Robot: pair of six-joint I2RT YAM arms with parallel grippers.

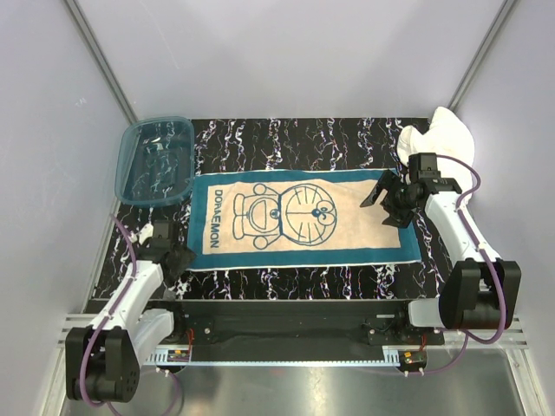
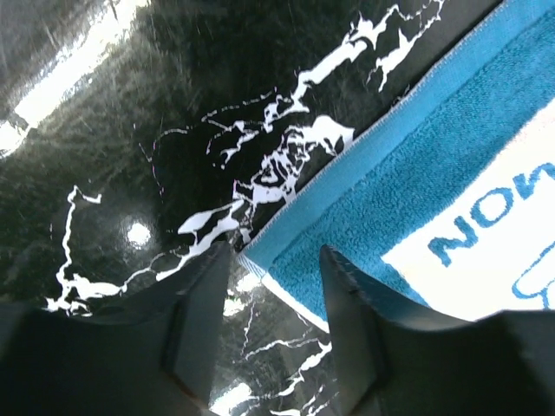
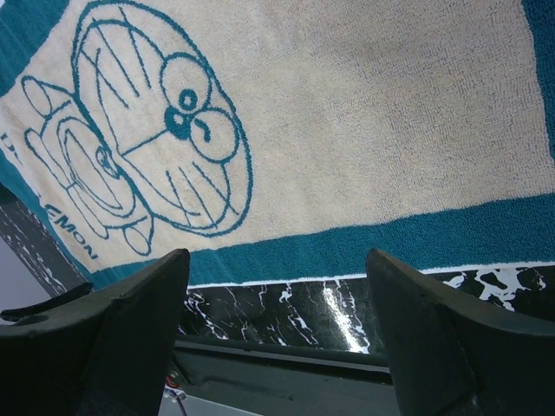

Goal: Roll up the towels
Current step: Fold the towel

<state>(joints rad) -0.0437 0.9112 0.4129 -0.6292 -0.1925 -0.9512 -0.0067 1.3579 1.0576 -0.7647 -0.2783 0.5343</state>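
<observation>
Nothing is rolled yet; I judge this the very start, lining up a first grip on the printed towel (image 1: 303, 217).

At the far left stands the tub (image 1: 156, 165), which I leave alone. My left claw (image 2: 276, 256) is low at the towel's near left corner, partly open and empty. In the wrist view the teal corner lies just in the gap between my jaws. I cannot tell if I touch it.

The towel lies flat and spread in the middle of the table (image 1: 260, 130), long side running left to right. It is cream with a teal border, a cartoon cat and lettering at its left end. It looks smooth, with no fold or curl anywhere.

My right claw (image 1: 383, 206) hangs over the towel's right part, wide open and empty, the near teal border showing between its jaws.

Next, I think, one short end must be pinched at its corners and turned over evenly.

The white towel (image 1: 442, 134) sits bunched at the far right corner.
</observation>
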